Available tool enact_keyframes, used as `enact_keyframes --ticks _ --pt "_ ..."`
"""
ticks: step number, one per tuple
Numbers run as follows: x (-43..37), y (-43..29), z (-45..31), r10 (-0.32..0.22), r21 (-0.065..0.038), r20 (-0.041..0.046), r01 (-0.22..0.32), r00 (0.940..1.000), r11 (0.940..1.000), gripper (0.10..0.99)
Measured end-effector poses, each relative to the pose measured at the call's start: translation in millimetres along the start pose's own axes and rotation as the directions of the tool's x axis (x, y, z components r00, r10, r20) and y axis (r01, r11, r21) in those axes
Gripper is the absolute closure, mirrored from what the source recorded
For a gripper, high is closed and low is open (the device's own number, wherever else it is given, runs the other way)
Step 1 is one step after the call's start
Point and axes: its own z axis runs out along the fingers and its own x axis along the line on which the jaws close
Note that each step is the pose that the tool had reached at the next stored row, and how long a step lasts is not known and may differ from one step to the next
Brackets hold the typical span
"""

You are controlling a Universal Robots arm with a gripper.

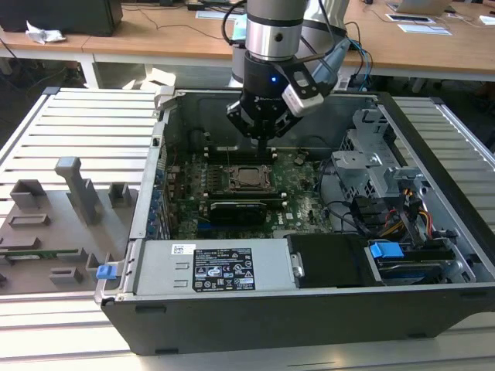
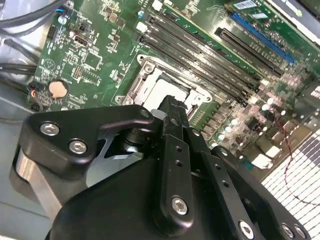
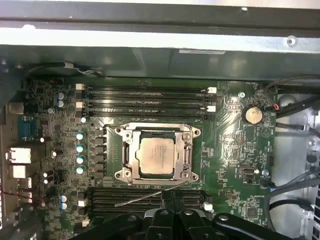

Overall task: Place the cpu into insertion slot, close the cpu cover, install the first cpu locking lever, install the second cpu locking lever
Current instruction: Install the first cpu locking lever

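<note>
The cpu (image 3: 157, 154) lies framed by the cpu cover (image 3: 157, 131) — memory slots (image 3: 145, 100) on both sides.

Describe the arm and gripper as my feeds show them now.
The arm is a silvery-grey cylinder ending in a black wrist collar with a small blue light. A grey-and-white camera block sits on its side, and dark cables loop behind. The gripper is matte black, built of angular links dotted with silver screw heads.

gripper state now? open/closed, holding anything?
Gripper: closed, nothing seen held, poised just beside the cpu cover.
</note>
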Motion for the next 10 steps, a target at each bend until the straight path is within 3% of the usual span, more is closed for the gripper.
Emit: enact_keyframes --ticks 1,2,4,5,6,10 --pt "0.0 0.0 -0.1 -0.025 -0.001 0.0017 0.025 0.9997 0.9997 0.98" --pt "0.1 0.0 -0.1 -0.03 -0.013 0.0028 0.03 0.9995 0.9995 0.98" --pt "0.0 0.0 0.0 -0.029 -0.056 0.0058 0.03 0.9995 0.998 0.98" --pt "0.0 0.0 0.0 -0.029 -0.089 0.0078 0.03 0.9995 0.9956 0.98" --pt "0.0 0.0 0.0 -0.029 -0.097 0.0083 0.03 0.9995 0.9949 0.98" --pt "0.0 0.0 0.0 -0.029 -0.098 0.0084 0.03 0.9995 0.9947 0.98"
